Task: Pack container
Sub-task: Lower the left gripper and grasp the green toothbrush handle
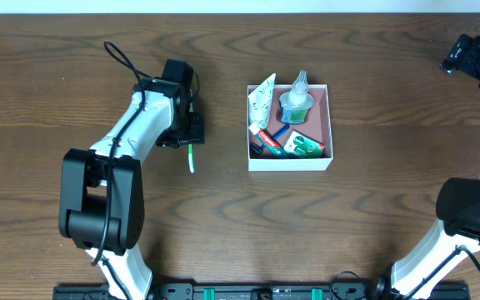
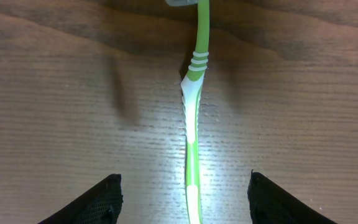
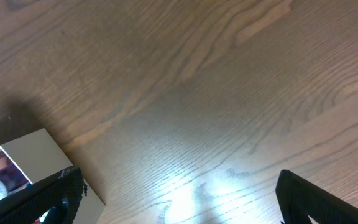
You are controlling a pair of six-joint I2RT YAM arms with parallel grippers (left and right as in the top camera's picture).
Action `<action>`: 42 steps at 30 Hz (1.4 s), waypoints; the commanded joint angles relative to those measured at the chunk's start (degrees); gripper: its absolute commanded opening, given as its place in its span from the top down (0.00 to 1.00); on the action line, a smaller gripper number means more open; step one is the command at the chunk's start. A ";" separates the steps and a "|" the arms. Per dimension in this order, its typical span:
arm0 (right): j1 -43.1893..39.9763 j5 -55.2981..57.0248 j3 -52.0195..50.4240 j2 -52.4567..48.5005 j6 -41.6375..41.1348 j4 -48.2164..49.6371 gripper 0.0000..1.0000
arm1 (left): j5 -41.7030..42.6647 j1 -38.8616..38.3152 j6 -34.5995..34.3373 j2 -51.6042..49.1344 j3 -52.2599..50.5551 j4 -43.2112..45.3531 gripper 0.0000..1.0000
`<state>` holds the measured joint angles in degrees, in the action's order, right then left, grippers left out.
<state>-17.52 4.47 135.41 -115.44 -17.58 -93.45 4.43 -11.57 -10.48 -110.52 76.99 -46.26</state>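
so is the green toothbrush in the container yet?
No, the toothbrush lies flat on the table, outside the container and apart from its wall.

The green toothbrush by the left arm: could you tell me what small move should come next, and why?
Probably lower the left end effector and close on the toothbrush handle: it lies flat on the table, centred between the open fingers, untouched, and outside the container.

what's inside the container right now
In the container: a clear bottle, a white packet, a red pack and a green pack. They overlap, so anything beneath them is hidden.
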 commanded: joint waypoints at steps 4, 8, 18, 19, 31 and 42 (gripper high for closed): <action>-0.11 0.00 0.55 1.31 -0.81 -0.02 0.01 | 0.50 0.09 0.76 -0.87 -1.79 0.63 0.35; -0.09 0.00 0.55 1.31 -0.81 -0.02 0.01 | 0.50 0.09 0.76 -0.92 -1.81 0.81 0.35; -0.09 -0.02 0.55 1.31 -0.81 -0.02 0.01 | 0.50 0.09 0.74 -0.94 -5.55 5.09 0.35; -0.09 0.00 0.55 1.31 -0.81 -0.02 0.01 | 0.52 0.09 0.74 -0.94 -5.64 5.22 0.35; -0.11 0.00 0.55 1.31 -0.81 -0.02 0.01 | 0.44 0.09 0.76 -0.94 -5.90 5.95 0.41; -0.09 0.00 0.55 1.31 -0.81 -0.02 0.01 | -0.98 0.09 0.74 -0.96 -8.44 7.61 0.41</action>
<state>-17.52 4.47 135.41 -115.44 -17.58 -93.43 4.47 -11.57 -10.28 -110.59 68.90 -38.74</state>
